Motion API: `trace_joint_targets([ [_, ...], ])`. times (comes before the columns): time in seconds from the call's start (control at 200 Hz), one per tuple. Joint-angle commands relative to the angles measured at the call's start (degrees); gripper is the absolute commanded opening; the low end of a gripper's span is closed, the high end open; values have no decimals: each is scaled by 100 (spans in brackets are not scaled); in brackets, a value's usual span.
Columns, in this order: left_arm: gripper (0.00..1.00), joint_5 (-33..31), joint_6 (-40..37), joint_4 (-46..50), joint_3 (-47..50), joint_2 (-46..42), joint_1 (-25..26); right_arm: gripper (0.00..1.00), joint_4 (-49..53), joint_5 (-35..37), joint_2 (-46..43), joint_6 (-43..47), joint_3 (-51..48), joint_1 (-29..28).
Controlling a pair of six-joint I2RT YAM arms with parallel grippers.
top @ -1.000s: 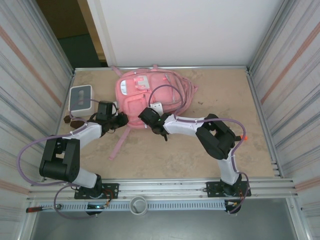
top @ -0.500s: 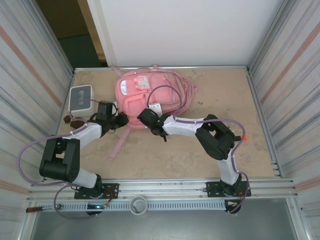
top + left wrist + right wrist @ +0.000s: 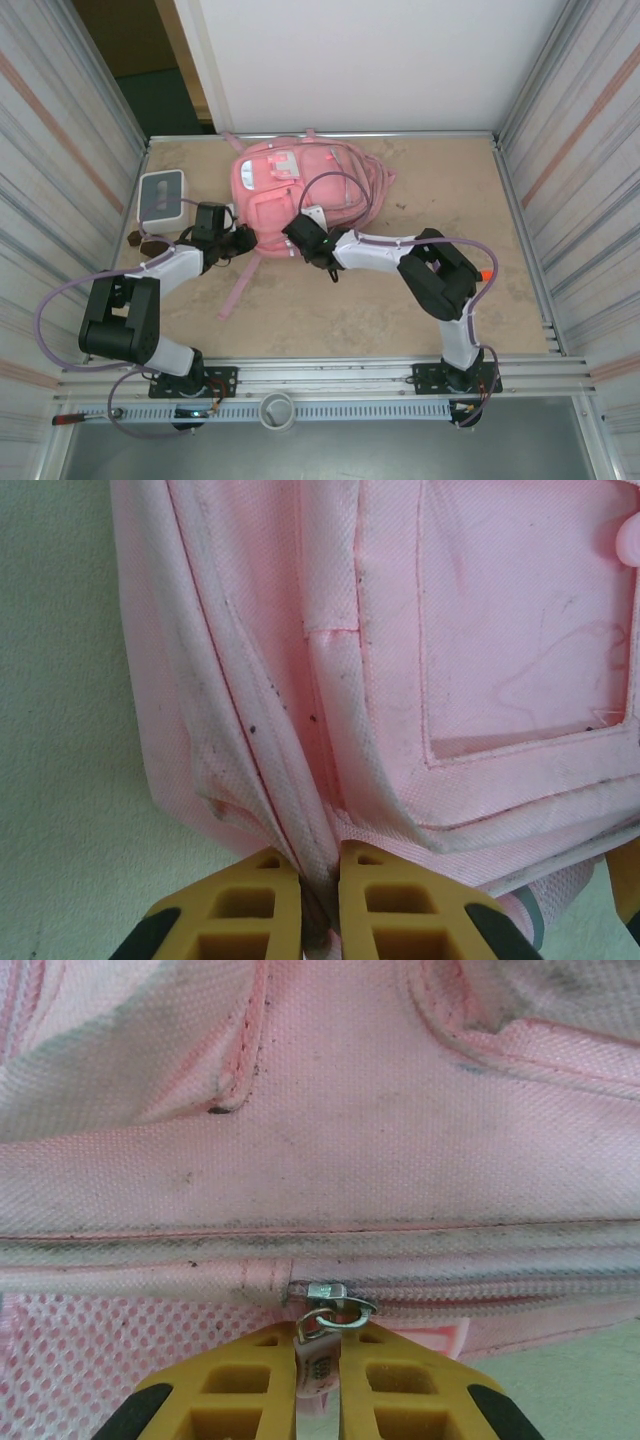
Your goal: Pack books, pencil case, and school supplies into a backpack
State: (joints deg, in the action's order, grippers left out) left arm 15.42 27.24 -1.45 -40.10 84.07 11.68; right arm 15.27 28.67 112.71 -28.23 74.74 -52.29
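Right wrist: backpack [image 3: 400, 1160] of pink woven cloth (seams smudged dark).

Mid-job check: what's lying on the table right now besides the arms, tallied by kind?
Pink backpack: 1
White box with grey top: 1
Small dark brown lumps: 2
Total: 4
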Motion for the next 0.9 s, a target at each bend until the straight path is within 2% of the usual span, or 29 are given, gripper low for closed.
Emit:
trace_joint_targets([
  [0.0, 11, 268, -233, -124, 30, 57, 58, 12, -310, -942, -360, -84, -235, 234],
  [0.125, 11, 275, -233, -135, 28, 78, 54, 15, -763, -1902, -472, -376, -530, 552],
  [0.326, 11, 284, -254, -125, 39, 83, 53, 20, -859, -1819, -418, -376, -577, 602],
  [0.551, 10, 338, -241, -149, 37, 92, 53, 29, -557, -1076, -302, -217, -397, 448],
  [0.892, 10, 410, -235, -222, 73, 91, 53, 31, 521, 483, 115, 81, 374, 2],
])
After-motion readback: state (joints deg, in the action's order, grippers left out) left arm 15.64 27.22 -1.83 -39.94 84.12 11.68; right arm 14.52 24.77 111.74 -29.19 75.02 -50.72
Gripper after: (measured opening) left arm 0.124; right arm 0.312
